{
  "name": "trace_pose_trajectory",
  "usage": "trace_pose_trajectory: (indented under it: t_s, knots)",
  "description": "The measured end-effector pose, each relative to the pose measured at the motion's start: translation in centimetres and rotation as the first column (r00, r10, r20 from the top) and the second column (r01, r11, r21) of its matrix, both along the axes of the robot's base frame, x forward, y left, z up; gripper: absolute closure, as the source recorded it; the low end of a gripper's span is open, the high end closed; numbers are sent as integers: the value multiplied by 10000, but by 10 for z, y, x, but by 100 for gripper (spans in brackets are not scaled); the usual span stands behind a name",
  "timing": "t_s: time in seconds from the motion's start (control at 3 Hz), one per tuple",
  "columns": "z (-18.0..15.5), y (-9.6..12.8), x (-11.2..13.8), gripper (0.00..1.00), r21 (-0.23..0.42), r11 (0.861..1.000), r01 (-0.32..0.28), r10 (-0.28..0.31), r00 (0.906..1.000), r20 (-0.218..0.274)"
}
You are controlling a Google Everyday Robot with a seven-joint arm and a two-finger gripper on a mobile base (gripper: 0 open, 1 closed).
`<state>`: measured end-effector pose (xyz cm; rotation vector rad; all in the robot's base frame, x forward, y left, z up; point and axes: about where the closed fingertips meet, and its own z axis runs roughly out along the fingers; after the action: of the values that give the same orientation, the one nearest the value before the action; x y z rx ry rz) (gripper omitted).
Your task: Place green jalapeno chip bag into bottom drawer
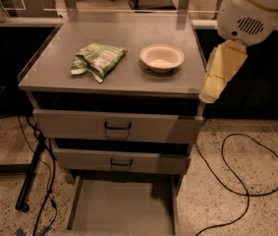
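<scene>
Down at floor level: bottom drawer (121,213) pulled out, shallow grey metal tray, flat floor bare. Above it, two upper drawers (116,126), black handles. On cabinet top (128,31): green jalapeno chip bag (98,59), crinkled foil, not yet picked up, beside round cream bowl (161,57). Gripper (222,73) off right edge, apart from bag; open or closed, cannot tell. Pick and place both left.

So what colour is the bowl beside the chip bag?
Cream bowl, camera view; gripper hangs by the cabinet's right edge.
</scene>
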<state>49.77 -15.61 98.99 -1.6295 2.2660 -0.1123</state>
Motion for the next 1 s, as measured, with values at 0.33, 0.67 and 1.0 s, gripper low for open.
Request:
trace_pose_trajectory:
  t_s: [0.33,0.67,1.0]
  knots:
    - [-7,26,13,0,687,9973,-273,266,9996,105]
    - [-25,73,37,0,1791,9812,-720,743,9972,-64]
    - [-33,102,50,0,2523,9600,-1218,1299,9914,-153]
